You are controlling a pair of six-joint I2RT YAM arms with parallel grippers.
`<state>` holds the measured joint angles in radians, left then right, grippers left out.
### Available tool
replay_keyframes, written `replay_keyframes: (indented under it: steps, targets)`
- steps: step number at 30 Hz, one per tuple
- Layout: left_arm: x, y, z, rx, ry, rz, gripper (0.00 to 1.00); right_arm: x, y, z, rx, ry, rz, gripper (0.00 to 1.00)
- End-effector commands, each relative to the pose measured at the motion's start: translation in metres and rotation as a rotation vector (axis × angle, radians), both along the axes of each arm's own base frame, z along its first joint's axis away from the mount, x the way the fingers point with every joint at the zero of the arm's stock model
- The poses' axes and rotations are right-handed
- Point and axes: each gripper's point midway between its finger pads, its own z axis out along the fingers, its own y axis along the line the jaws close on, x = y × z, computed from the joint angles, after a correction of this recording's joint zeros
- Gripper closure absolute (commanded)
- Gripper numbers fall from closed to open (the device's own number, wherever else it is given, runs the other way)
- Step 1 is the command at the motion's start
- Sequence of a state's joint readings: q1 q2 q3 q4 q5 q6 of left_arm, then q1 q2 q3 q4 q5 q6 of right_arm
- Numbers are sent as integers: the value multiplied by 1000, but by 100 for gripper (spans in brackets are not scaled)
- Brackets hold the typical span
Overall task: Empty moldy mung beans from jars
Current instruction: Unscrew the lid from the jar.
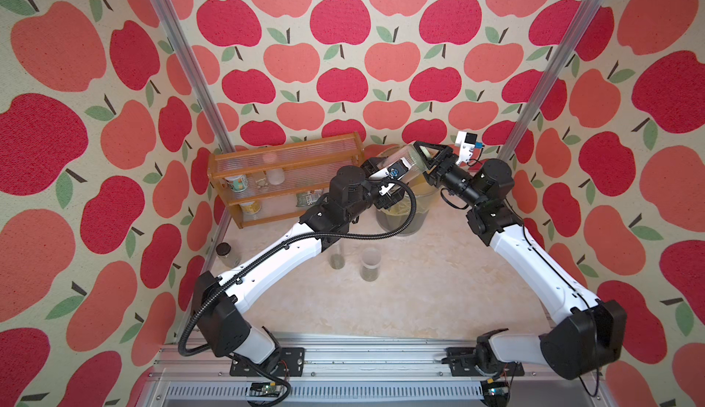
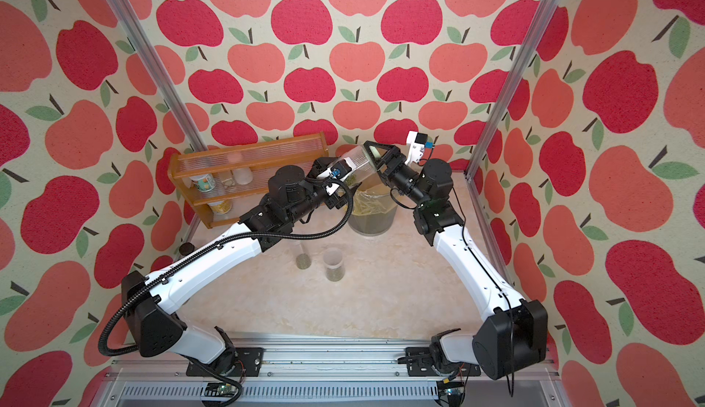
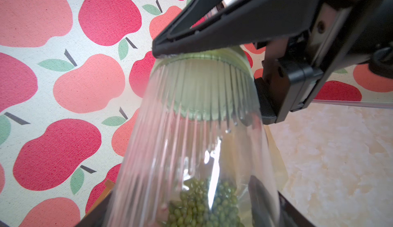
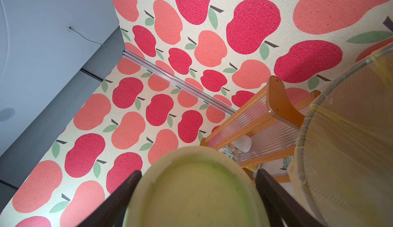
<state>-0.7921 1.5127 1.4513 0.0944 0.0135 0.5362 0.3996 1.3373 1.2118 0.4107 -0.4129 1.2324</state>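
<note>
Nearest, on the robot's side of the bin, the tall narrow jar and the shorter jar stand upright on the table. They are well apart from both arms, each with a little heap of grain at the bottom.

Above the bin, about over its far rim as a top view shows it, the wide jar hangs tilted in the air. The left gripper is clamped on the jar's base end, where the mung beans have gathered. The jar's long axis climbs away from the left arm towards the right arm, so the pale green lid faces straight into the right gripper.

That is the relation the next move turns on — the lid lies on the jar's axis, and the right arm is the one at it. Its fingers flank the lid rim, one on each side. They already pinch it.

By my judgement the lid must come off along that axis before the mouth can tip down over the bin.

Farther off, beside the bin on the left arm's side, a wooden rack holds cans and small bottles.
</note>
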Motion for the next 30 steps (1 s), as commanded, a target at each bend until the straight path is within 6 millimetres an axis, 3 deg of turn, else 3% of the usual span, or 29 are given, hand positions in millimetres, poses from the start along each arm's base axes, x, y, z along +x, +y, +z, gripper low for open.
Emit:
replay_keyframes:
  steps: [1,3,11,17,30]
  targets:
    - [2,15,50,-179,5,30,62,-10,2,13,18,-82,15,40]
    - [6,22,57,-248,87,32,62,-12,1,16,31,-106,15,44]
    - [22,53,79,-510,346,3,63,-20,2,34,64,-203,32,44]
    - [37,80,78,-663,478,-9,63,-24,3,43,75,-262,31,45]
    - [38,80,80,-753,631,-96,63,-39,-2,60,84,-386,9,46]
